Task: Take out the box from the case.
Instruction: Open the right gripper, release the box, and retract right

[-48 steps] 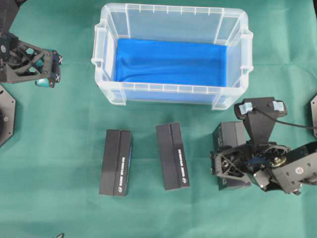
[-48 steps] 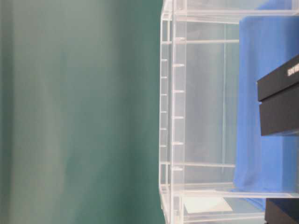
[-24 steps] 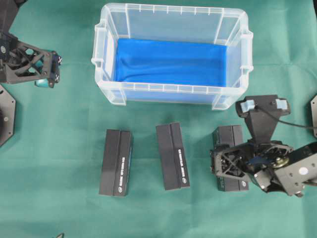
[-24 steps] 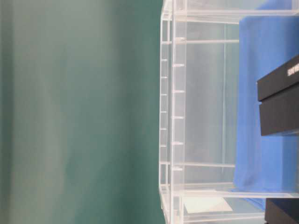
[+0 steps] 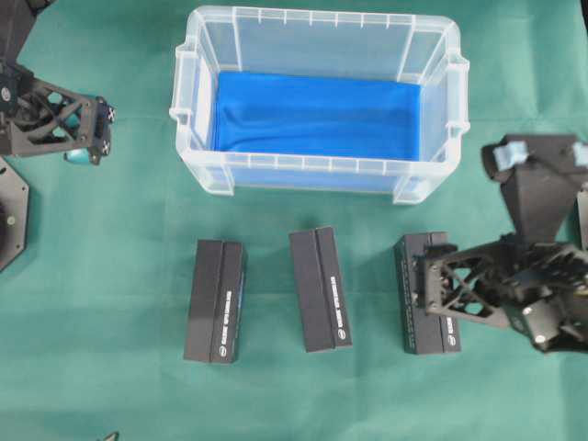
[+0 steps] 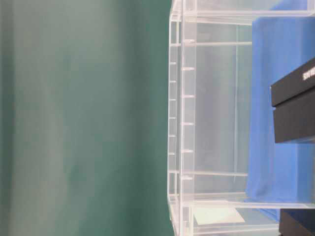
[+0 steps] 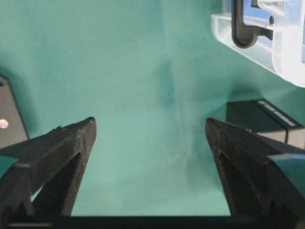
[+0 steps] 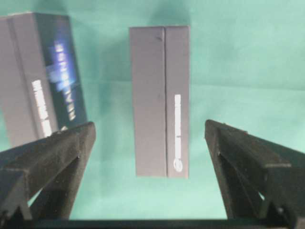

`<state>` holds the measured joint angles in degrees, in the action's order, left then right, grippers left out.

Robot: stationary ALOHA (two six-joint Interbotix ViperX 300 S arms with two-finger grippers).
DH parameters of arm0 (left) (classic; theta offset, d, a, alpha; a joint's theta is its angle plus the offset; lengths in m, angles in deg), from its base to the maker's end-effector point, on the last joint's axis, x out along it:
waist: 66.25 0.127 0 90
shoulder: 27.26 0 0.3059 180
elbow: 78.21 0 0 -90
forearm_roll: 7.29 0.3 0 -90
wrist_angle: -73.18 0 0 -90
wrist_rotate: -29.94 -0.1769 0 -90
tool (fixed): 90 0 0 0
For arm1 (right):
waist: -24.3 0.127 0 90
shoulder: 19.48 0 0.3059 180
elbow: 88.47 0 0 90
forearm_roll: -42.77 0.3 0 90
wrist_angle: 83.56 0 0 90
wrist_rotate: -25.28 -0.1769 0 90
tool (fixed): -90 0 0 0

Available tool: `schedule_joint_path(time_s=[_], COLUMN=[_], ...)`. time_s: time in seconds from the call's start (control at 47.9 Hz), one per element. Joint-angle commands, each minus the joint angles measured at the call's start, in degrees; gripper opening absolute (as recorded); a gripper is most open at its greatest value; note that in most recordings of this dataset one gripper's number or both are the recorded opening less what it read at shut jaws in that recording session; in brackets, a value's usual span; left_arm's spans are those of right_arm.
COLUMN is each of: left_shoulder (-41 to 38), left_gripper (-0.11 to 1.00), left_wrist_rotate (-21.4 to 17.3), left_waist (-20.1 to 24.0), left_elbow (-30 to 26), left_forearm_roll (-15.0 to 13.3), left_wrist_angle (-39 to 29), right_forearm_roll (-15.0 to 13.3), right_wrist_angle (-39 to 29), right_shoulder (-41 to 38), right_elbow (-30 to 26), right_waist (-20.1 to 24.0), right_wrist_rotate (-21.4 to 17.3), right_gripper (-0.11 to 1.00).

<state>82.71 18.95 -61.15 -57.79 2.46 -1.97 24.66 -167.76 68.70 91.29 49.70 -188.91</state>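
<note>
Case: the clear case (image 5: 317, 20) sits at 12 o'clock on the green cloth (image 5: 110, 276). Inside there is only its blue lining (image 5: 317, 115). No box shows in it.

Boxes: three black boxes lie in a row on the cloth at 6 o'clock from the case. They are the left box (image 5: 214, 301), the middle box (image 5: 321, 289) and the right box (image 5: 424, 303). None of them touches the case.

Long way of the boxes: each one runs from 12 to 6 o'clock. The middle box leans a little toward 11.

Nearer arm: the right gripper (image 8: 150, 131) is the near one. From above, it is right over the right box. The left gripper (image 5: 99, 133) is well apart, out at 9 o'clock from the case.

Box from the right fingers: in the wrist view the right box lies straight between them. One finger (image 8: 66, 143) is out at 9 o'clock of it and the other at 3 o'clock. So the fingers line up across the short way of the box.

Right fingers: spread as wide as they go. There is cloth between each finger and the box, so they hold nothing and touch nothing.

Left fingers: spread wide too, with only green cloth between them. They hold nothing.

My guess: the job looks done, since the boxes are out and the case is bare. The right arm only needs to go up and away without bumping the right box.
</note>
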Motion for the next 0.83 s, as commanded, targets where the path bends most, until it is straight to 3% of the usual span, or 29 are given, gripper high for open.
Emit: schedule_joint_path(time_s=[0.0, 0.355, 0.814], left_shoulder=[0.4, 0.4, 0.4], left_gripper=[0.97, 0.97, 0.97], left_wrist_rotate=[0.1, 1.8, 2.2], left_waist=[-0.3, -1.3, -2.5], left_elbow=[-0.6, -0.5, -0.5], left_forearm_roll=[0.3, 0.3, 0.3], left_wrist_angle=[0.2, 0.2, 0.2], right_forearm_roll=[-0.3, -0.5, 0.8], right_wrist_angle=[-1.8, -2.3, -2.2], right_shoulder=[1.1, 0.4, 3.3], right_elbow=[-3.3, -5.9, -2.6], right_waist=[-0.5, -1.1, 0.8], right_wrist_rotate=[1.1, 3.0, 3.2], right_gripper=[0.95, 0.95, 0.95])
